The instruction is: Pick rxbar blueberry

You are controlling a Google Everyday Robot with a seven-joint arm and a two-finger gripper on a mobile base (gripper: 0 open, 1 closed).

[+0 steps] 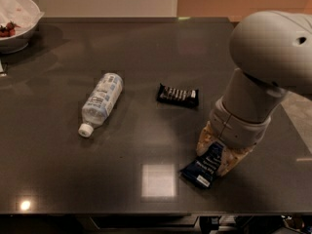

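The rxbar blueberry, a flat dark blue wrapper with pale text and a small white label at its near end, lies tilted on the dark table at the front right. My gripper reaches down over its far end. The tan fingers sit tight against both sides of the bar. The bar's far end is hidden under the gripper and the large grey arm.
A black bar wrapper with white text lies near the table's middle. A clear water bottle lies on its side to the left. A white bowl with red bits stands at the back left. The table's front edge is close to the bar.
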